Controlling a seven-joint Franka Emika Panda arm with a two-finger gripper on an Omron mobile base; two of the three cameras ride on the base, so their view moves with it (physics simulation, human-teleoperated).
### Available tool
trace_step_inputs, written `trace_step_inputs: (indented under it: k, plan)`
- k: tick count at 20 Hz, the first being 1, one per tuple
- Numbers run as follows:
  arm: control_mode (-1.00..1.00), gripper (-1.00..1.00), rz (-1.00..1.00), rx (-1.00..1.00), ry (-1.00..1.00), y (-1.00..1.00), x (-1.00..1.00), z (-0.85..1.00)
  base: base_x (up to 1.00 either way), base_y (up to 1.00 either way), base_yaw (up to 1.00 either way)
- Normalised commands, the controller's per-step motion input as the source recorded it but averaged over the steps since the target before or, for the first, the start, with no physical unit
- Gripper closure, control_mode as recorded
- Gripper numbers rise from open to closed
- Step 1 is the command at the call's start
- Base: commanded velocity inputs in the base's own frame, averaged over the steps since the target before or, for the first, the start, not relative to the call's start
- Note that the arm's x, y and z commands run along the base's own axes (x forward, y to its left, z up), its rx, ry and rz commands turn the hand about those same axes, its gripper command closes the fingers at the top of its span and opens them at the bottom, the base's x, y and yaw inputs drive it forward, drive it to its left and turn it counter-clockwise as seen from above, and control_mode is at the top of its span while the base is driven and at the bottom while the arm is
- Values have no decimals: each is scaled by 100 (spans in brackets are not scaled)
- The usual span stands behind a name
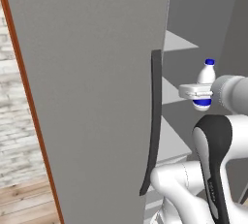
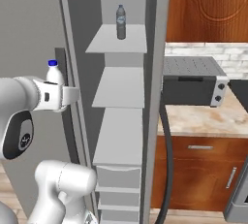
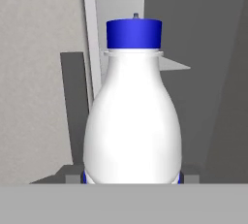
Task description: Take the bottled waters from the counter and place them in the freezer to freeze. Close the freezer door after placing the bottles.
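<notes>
Hand view: white bottle [image 3: 132,121] with blue cap sits clamped in the tool [image 1: 196,92], held upright around its lower body. Looks rigid, smooth, probably slippery; light. Beyond, freezer shelves [image 2: 118,87]; grey bottle [image 2: 120,22] stands on an upper shelf.

My arm is glossy white, built of rounded tubular links, with a black oval panel over one joint. My pale grey boxy two-finger gripper [image 1: 195,91] sits on a thick light-grey cylindrical wrist. Faint marks on the black panel might be lettering; they are blurred.
</notes>
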Motion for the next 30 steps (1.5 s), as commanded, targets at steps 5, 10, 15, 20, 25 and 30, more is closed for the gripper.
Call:
trace_step_inputs:
  k: [5,10,15,20,25,30]
  plan:
    - [100,100,0,0,0,0,0,0,10,-24,0]
    - [100,100,0,0,0,0,0,0,6,-41,0]
    - [100,100,0,0,0,0,0,0,8,-54,0]
    - [100,100,0,0,0,0,0,0,10,-28,0]
    - [100,100,0,0,0,0,0,0,10,-7,0]
    - [100,100,0,0,0,0,0,0,1,-3,0]
